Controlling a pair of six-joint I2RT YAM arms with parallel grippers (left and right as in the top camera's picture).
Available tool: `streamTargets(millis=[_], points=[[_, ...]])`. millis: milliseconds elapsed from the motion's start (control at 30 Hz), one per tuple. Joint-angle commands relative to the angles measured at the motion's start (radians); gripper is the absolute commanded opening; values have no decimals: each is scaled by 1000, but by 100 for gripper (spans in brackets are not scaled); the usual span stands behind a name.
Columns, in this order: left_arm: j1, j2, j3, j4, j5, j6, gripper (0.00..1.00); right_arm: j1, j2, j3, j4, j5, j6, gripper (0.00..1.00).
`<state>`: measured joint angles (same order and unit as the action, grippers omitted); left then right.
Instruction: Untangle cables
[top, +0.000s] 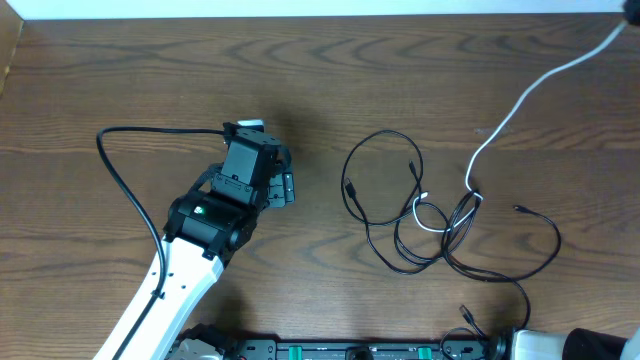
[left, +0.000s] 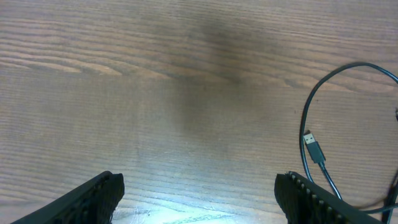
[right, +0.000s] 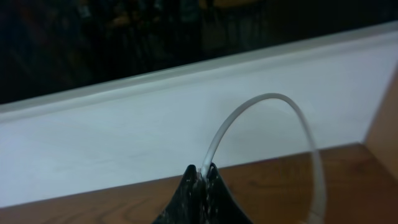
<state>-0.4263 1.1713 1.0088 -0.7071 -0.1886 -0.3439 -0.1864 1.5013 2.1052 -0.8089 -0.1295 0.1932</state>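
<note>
A tangle of thin black cables (top: 440, 225) lies on the wooden table right of centre, with loops and small plug ends. A white cable (top: 530, 95) runs from the knot up to the far right corner. My right gripper (right: 200, 171) is shut on the white cable (right: 261, 106) and holds it up near the table's back edge; this gripper is out of the overhead view. My left gripper (top: 282, 187) is open and empty, well above bare table left of the tangle. In the left wrist view a black cable loop with a USB plug (left: 313, 148) lies by the right finger.
The left arm's thicker black lead (top: 130, 170) loops over the table at left. A white wall (right: 186, 124) runs behind the table's back edge. Arm bases stand at the front edge (top: 350, 350).
</note>
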Motion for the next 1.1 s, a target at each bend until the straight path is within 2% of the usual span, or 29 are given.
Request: streamTargets(millis=[0,233,333,467,700,900,1067], points=[[4,2,13,-3,-2,-6,83,-30,-5,10,-66,-13,48,1],[4,24,13,-3,4,-5,83,-31,50,4,-212,104,54,2],[4,26,13,1,60,11,83,-31,82,4,-252,132,54,2],[4,26,13,20,230,114,83,-31,132,4,-288,161,53,1],[4,26,13,39,680,346,83,-31,209,4,-345,152,53,2],[3,65,12,95,702,339,82,-29,205,4,-351,77,11,2],[-10,174,12,167,756,332,81,-29,193,4,-356,66,-3,1]])
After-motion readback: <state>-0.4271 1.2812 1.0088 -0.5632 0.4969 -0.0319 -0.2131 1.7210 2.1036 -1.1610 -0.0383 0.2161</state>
